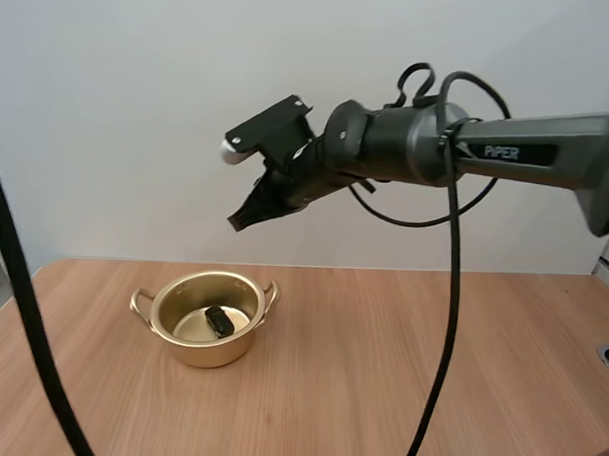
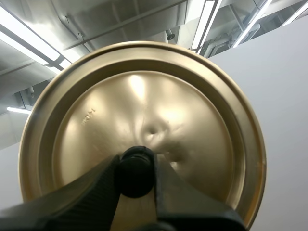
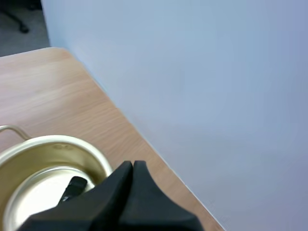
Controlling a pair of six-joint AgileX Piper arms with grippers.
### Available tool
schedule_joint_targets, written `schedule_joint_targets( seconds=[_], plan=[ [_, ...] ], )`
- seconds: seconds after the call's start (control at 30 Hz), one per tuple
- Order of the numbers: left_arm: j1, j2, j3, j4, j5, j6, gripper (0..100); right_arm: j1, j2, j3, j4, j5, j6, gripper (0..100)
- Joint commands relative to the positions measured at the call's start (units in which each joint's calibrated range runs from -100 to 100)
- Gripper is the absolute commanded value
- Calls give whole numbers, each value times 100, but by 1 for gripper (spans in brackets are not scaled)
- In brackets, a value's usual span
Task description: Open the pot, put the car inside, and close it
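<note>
**High view.** Wooden table point(image 1: 400, 371) with gold pot point(image 1: 210, 353) toward 10 o'clock of the tabletop, upright and uncovered, loop handles at 9 and 3 o'clock of its rim. Small black car point(image 1: 219, 321) inside on the pot floor, close to centre and clear of the wall. Right gripper point(image 1: 241, 222) in the air at 12 o'clock from the pot, well apart from it. Tips aimed toward 7 o'clock, on an arm reaching in from 3 o'clock.

**Right wrist view.** Fingers of the right gripper pressed together as one dark wedge, nothing between them. Pot rim and car to the left of the fingers. Bare tabletop past the pot, running up to a pale wall point(image 3: 216, 72).

**Left wrist view.** Left gripper point(image 2: 136, 166) clamped on the black knob point(image 2: 136, 175) of the gold lid point(image 2: 144, 106), one finger at 9 o'clock of the knob and the other at 3 o'clock, both touching it. Lid held off the pot and face-on to the camera, round, with a raised outer ring. Shallow dimple near the lid's centre at 1 o'clock from the knob, and a faint stamped mark at 10 o'clock. Position of the lid relative to the pot not determinable.
</note>
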Motion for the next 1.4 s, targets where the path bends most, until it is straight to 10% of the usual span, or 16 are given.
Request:
schedule_joint_targets(
  seconds=[0.0,0.33,0.87,1.37],
  plan=[
    [2,112,420,196,597,-67,0,-823,-924,-4,2,378,468,0],
    [57,922,2809,686,32,-285,0,-2105,-2528,572,65,998,956,0],
    [254,1317,6038,-440,-3466,185,0,-2209,-3973,2421,141,-684,956,0],
    [254,2673,5936,-794,-1358,1173,0,-2298,-3996,2421,175,-798,956,0]
  ],
)
